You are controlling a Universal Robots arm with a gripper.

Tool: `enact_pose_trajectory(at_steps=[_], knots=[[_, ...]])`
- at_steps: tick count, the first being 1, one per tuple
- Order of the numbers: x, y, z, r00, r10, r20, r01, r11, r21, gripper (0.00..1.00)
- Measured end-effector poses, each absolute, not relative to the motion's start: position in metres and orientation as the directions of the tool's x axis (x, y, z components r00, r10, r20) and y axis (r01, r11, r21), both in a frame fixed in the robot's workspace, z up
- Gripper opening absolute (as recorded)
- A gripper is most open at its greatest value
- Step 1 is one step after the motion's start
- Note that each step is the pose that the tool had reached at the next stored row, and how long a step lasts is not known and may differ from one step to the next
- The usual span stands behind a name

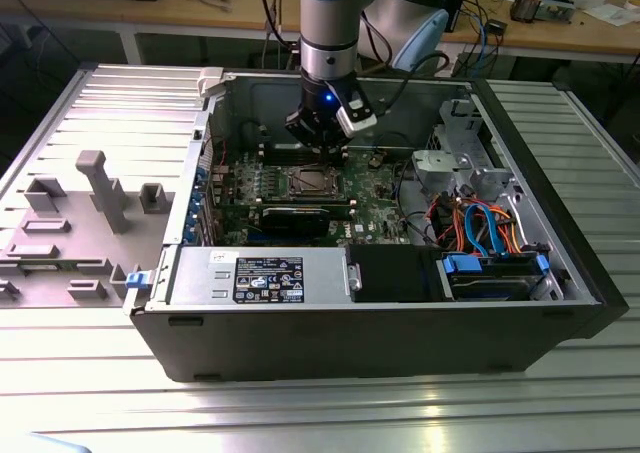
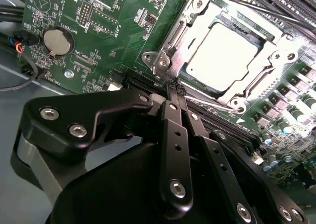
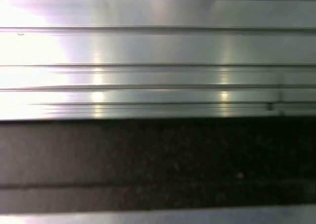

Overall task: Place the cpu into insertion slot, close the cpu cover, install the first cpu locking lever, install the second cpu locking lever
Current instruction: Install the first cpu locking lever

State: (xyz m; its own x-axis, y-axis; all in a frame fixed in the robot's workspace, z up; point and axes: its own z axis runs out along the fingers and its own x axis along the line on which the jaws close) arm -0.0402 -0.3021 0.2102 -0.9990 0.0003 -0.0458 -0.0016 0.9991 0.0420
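Second wrist view, upper right of the frame: we see the cpu lying flat in its socket, its pale matte metal top facing up. It is square, so we find no long axis, and we make out no writing on it. The cover, a shiny stamped steel frame with a big central window, lies down around it. The gripper has its black fingers pressed together, tips at the cover's corner near a thin lever rod; we see nothing between them. On the green board, a round coin cell sits at upper left. In the exterior view we see the gripper inside the open case, just above the cpu at centre frame.
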Motion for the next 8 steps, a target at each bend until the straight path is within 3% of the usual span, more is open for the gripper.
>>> enact_pose_trajectory(at_steps=[8], knots=[[-0.0426,-0.3025,0.2102,-0.999,-0.021,-0.046,-0.023,0.999,0.042,0.11]])
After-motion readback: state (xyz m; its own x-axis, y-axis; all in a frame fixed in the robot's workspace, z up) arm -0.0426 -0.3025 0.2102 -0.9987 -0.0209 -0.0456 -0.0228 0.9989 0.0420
